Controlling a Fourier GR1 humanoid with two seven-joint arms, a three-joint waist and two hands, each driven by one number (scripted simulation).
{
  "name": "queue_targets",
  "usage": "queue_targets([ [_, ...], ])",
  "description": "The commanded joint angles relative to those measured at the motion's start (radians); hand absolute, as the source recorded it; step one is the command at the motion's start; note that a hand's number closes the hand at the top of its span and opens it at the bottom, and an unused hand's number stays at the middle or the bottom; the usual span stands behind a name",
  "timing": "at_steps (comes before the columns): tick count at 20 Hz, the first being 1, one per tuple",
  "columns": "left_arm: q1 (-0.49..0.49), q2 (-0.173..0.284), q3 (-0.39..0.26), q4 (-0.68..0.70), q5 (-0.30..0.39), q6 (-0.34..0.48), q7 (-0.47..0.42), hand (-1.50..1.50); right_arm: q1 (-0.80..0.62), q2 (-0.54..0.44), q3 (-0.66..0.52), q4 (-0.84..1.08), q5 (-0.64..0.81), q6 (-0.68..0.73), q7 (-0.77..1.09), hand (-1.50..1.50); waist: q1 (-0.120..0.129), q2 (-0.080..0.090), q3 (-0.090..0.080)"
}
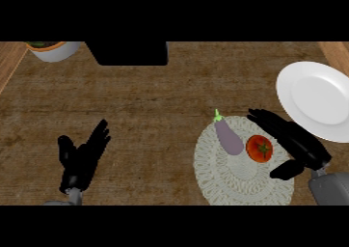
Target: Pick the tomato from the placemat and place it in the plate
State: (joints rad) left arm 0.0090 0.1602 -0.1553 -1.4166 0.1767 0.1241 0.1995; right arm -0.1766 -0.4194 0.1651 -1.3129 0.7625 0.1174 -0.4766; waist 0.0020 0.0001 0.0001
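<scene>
A brown wood-grain bench fills the view. On its right side lies a white plate, bare and reaching the right edge. Below and left of it sits a round pale woven placemat. The right hand lies over the placemat's right edge, fingers straight and spread, thumb apart, holding nothing. The left hand rests at lower left, fingers up and relaxed. A black block and a white pot stand at the top edge. A purple eggplant lies on the placemat; the red tomato sits just right of it, beside the right hand's fingers.
</scene>
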Motion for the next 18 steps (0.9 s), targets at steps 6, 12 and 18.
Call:
queue_targets([
  [6, -0.015, -0.028, 0.051, 0.07, -0.029, -0.039, -0.051, 0.0, 0.023, 0.02, -0.018, 0.104, 0.107, -0.031, -0.088, -1.5, -0.003, 0.0, 0.0],
  [12, 0.042, -0.063, 0.021, 0.041, -0.061, -0.031, -0.071, 0.0, -0.045, 0.061, 0.014, 0.184, 0.229, -0.141, -0.118, 1.5, 0.0, 0.0, 0.0],
  [18, 0.028, -0.066, 0.04, -0.009, -0.074, -0.038, -0.011, 0.0, -0.046, 0.113, -0.013, 0.137, 0.26, -0.175, -0.11, 1.5, -0.001, -0.001, 0.0],
])
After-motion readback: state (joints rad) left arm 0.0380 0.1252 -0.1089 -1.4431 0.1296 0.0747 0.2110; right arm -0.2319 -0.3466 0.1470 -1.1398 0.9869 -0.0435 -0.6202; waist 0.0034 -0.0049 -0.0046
